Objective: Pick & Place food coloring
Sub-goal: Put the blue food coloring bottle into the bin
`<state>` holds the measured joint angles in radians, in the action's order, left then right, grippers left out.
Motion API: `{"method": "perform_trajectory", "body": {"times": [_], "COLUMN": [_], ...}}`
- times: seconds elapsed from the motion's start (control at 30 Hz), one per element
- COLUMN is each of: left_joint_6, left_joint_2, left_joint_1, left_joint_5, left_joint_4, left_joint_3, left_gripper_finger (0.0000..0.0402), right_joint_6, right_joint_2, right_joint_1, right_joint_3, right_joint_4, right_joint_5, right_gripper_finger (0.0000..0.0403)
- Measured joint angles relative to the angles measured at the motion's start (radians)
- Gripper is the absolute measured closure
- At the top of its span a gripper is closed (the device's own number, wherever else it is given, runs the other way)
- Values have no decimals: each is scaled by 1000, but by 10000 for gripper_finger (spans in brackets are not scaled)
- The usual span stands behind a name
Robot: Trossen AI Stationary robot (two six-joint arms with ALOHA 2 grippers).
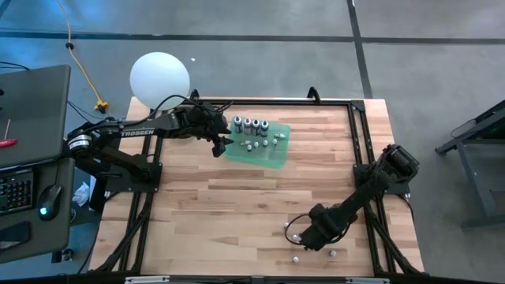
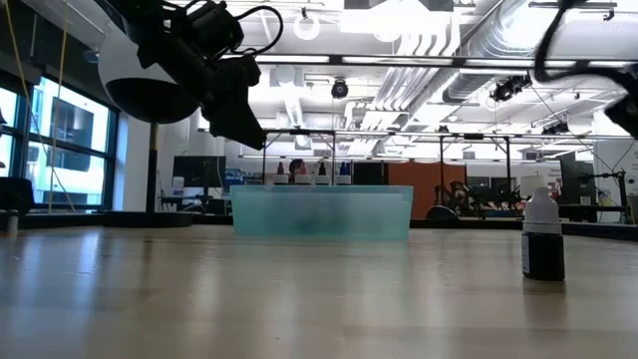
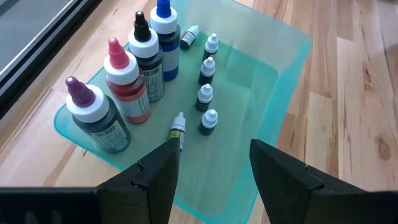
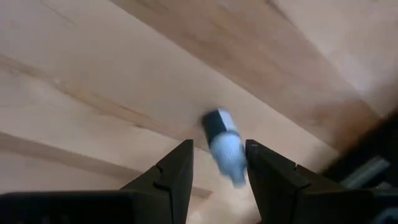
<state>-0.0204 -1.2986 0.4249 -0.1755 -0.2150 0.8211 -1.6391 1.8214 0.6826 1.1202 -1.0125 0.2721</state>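
A translucent green tray (image 1: 276,154) lies at the far middle of the table. Along its far side stand four larger food coloring bottles (image 3: 124,87) with purple, pink, black and blue tops. Several small white-capped bottles (image 3: 205,96) stand or lie beside them in the tray. My left gripper (image 3: 214,171) is open and empty above the tray's left part (image 1: 221,143). My right gripper (image 1: 300,235) is low at the near right, open. A small white-capped bottle (image 4: 222,146) lies on the wood between its fingertips. My right gripper points down at the table with one finger (image 4: 177,171) on each side of the lying small bottle's white cap end (image 4: 233,167). I cannot tell whether the fingers touch it. My left gripper touches nothing.
More small bottles (image 1: 296,258) sit loose on the wood around my right gripper, one of them (image 2: 543,239) upright in the low view. A large white globe (image 1: 159,76) stands off the table's far left corner. A black frame (image 1: 359,134) runs along the table's edges.
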Motion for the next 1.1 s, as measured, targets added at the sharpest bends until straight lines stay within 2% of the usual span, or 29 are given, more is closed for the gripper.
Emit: {"method": "perform_trajectory", "body": {"times": [0.13,0.27,0.6,0.8,1.1], "left_joint_6": [0,0,0,0,0], "left_joint_2": [0,0,0,0,0], "left_joint_1": [0,0,0,0,0], "left_joint_5": [0,0,0,2,2], "left_joint_4": [0,1,3,3,3], "left_joint_3": [1,2,2,2,2], "left_gripper_finger": [209,209,209,209,209], "right_joint_6": [-3,4,-52,-67,-70], "right_joint_2": [0,-2,1,1,0], "right_joint_1": [-2,-11,-5,9,6], "right_joint_3": [-64,-86,-95,-94,-92], "right_joint_4": [108,131,210,207,204], "right_joint_5": [-18,-2,130,81,57], "right_gripper_finger": [266,266,266,266,324]}}
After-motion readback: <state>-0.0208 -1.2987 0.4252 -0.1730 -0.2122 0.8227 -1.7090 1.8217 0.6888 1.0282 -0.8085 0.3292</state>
